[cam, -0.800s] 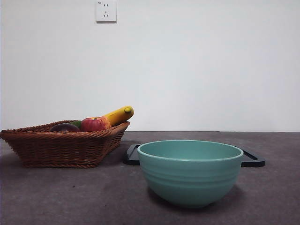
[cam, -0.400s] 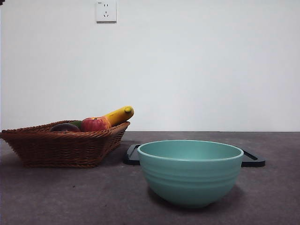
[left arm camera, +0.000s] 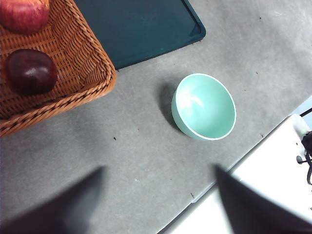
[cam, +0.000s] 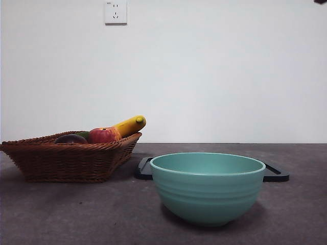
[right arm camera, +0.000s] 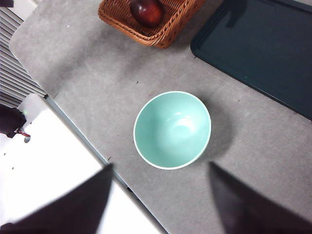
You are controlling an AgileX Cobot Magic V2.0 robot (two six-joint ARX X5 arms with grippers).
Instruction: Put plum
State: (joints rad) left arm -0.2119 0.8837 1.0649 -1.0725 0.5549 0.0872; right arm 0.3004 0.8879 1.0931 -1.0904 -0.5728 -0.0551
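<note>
The plum [cam: 70, 139], dark maroon and glossy, lies in the wicker basket [cam: 66, 161] at the left of the table. The left wrist view has the plum [left arm camera: 30, 71] in the basket's corner [left arm camera: 92, 73], and the right wrist view shows the plum [right arm camera: 146, 12] there too. My left gripper [left arm camera: 156, 207] hangs high above the table, open and holding nothing, well away from the basket. High up, to the right of the teal bowl [right arm camera: 172, 129], my right gripper [right arm camera: 158, 200] is also open and holds nothing. In the front view only a black tip [cam: 320, 1] of an arm shows, at the top right corner.
A red-yellow apple [cam: 103, 135], a banana [cam: 130, 125] and a green fruit [cam: 83, 135] share the basket. The teal bowl [cam: 207, 186] stands near the table's front, with a dark flat tray [cam: 276, 173] behind it. The table edge [left arm camera: 204, 195] runs close to the bowl.
A small black tip that showed at the top left corner half a second ago is gone, and one now shows at the top right corner. Fruit, basket and bowl have not moved.
</note>
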